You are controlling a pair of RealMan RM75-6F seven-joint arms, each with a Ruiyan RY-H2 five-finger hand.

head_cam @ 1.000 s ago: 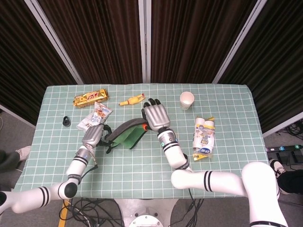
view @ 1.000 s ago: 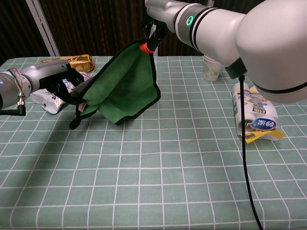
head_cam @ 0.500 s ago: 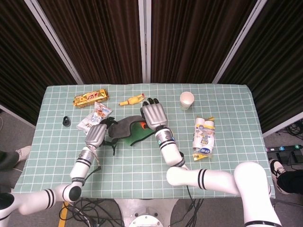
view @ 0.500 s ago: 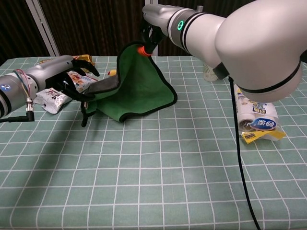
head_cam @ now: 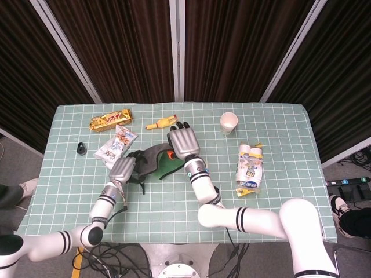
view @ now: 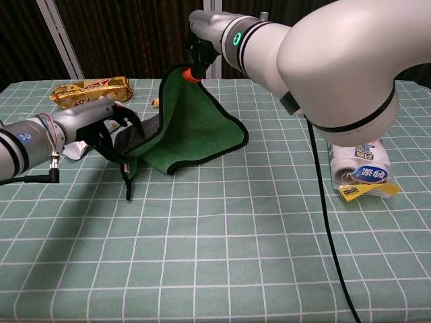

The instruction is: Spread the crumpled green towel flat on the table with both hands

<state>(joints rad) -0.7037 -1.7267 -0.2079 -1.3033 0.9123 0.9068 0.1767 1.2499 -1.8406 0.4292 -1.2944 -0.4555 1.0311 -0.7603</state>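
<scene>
Snack packets (head_cam: 115, 145) lie near the desk's (head_cam: 272, 191) far-left corner, a paper cup (head_cam: 228, 122) and tissue pack (head_cam: 250, 166) toward the right edge. Mid-desk, the green towel (view: 192, 128) hangs lifted: right hand (head_cam: 184, 141) pinches its raised corner, left hand (head_cam: 122, 169) grips the lower edge.

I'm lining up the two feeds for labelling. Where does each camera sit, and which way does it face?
Head view: high above the table, looking steeply down; shows both arms, the left hand and right hand at the green towel.
Chest view: low at the table's near edge, looking across it; the right arm fills the upper right.
Shared: both hands, towel, paper cup, gold snack bar.
</scene>
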